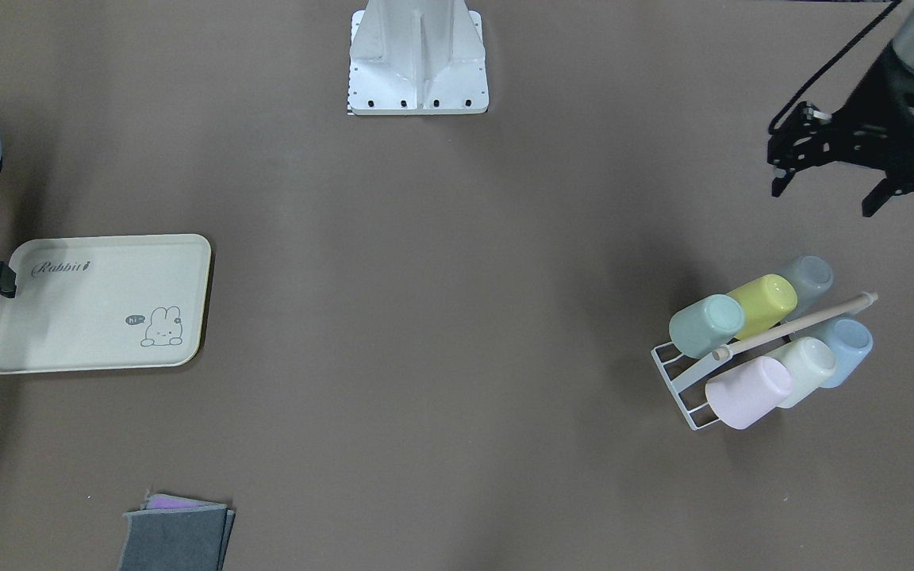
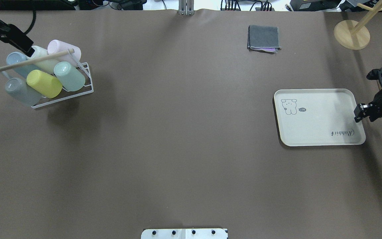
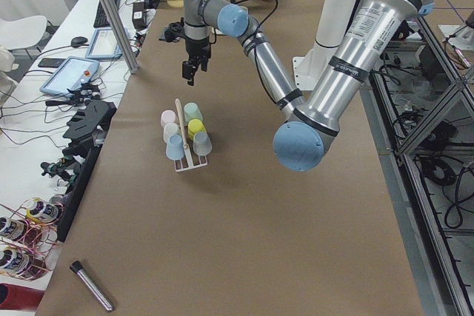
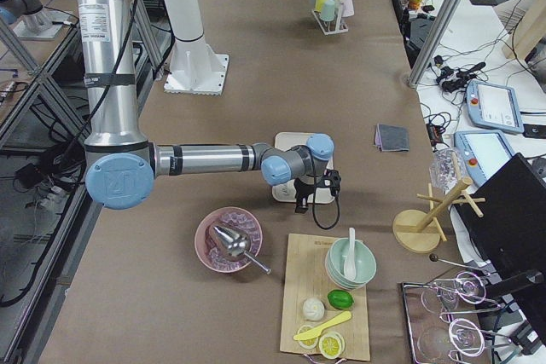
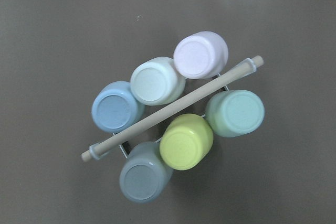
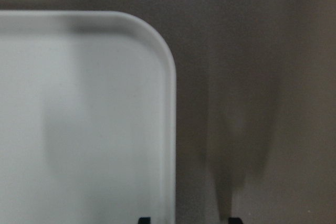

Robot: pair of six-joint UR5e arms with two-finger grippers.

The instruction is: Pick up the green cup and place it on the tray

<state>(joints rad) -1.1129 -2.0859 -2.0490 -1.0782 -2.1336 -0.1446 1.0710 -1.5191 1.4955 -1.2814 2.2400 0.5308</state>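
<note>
Currently the left pincer point(image 1: 826, 194) hangs open wide above a white wire rack point(image 1: 675, 373) near the far left corner of the tabletop, holding nothing. Six pastel cups lean on the rack, bases up, three on each side of a wooden rod point(image 1: 798, 321). The green cup point(image 1: 707, 325), a plain mint tumbler, sits at one end of its row and touches the yellow-green cup point(image 1: 762, 305).

The step in hand looks like the reach for the mint cup. To do it well, the pincer should likely come down on that cup's free outer side, with the jaws spanning its wall and kept clear of both the yellow-green neighbour and the rod. Lifting along the cup's own lean should stop the light rack from being dragged.

The tray point(image 1: 92, 341) lies flat and bare near the right edge of the tabletop. The right pincer point(image 2: 360, 113) hovers at the middle of the tray's short outer edge, jaws apart and empty.

Writing on the tray reads "Rabbit" in script, and a small speech bubble beside a bunny drawing appears to say "hi". The cups carry no visible lettering.
</note>
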